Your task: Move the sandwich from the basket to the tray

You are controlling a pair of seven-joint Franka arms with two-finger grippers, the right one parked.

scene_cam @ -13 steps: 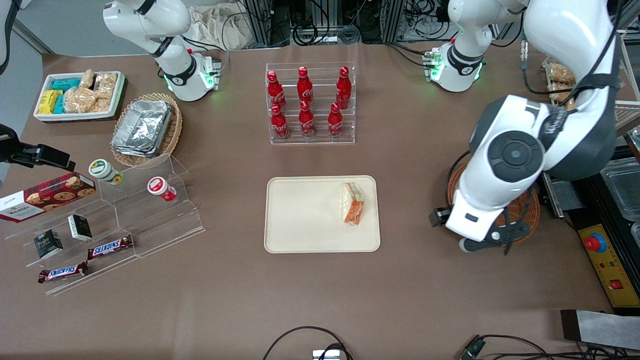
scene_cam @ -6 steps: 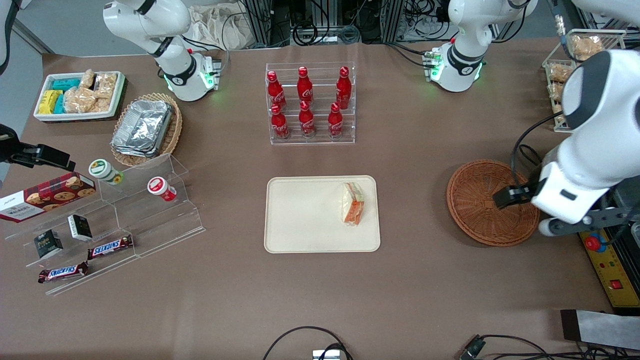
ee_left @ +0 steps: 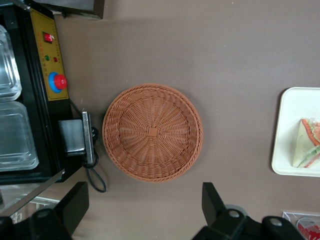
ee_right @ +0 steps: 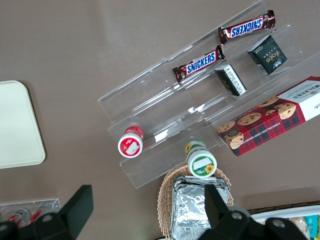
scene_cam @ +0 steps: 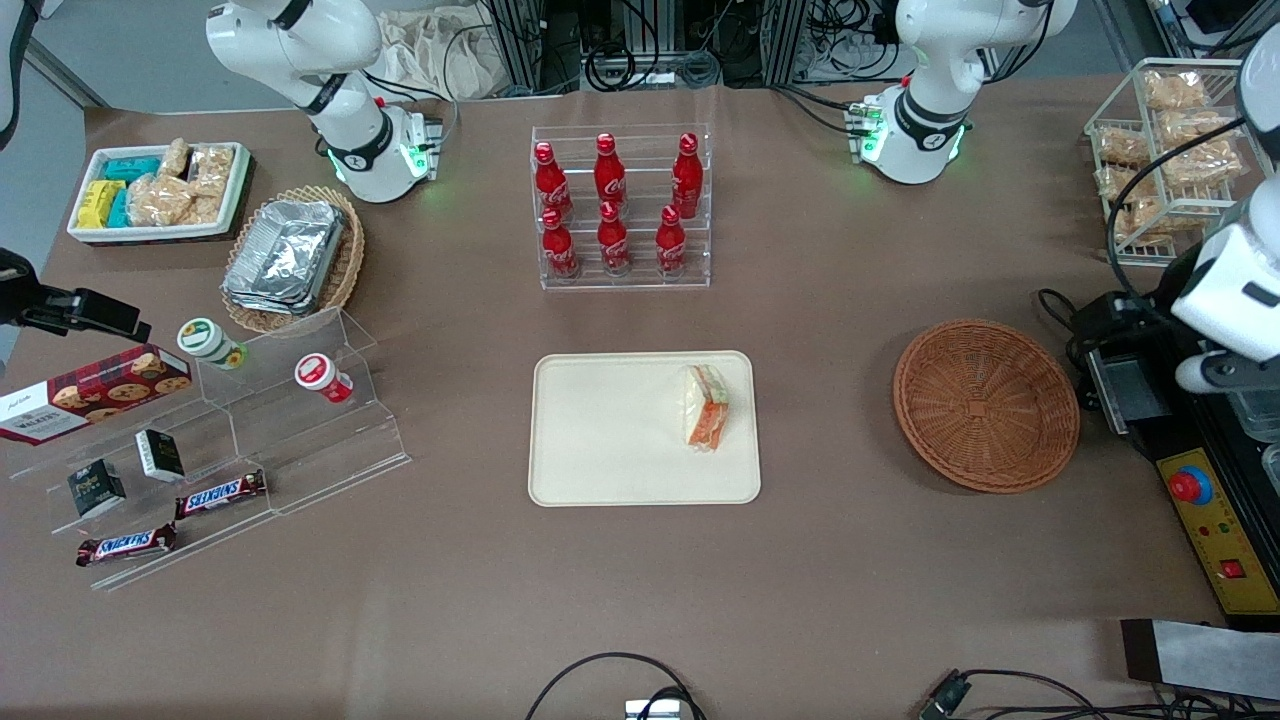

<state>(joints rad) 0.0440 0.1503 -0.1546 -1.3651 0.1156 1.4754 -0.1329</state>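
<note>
The sandwich, a wrapped white wedge with orange and green filling, lies on the cream tray, on the part of it nearest the basket. The round reddish-brown wicker basket holds nothing. My left gripper hangs high at the working arm's end of the table, past the basket and above the black equipment. In the left wrist view the gripper is open, its fingers wide apart with bare table between them. That view also takes in the basket, the tray's edge and the sandwich.
A clear rack of red bottles stands farther from the camera than the tray. A wire basket of bagged snacks and a control box with a red button sit at the working arm's end. An acrylic shelf of snacks lies toward the parked arm's end.
The left arm has swung away from above the basket toward the working arm's end of the table, uncovering the basket. The sandwich has stayed still on the tray.
</note>
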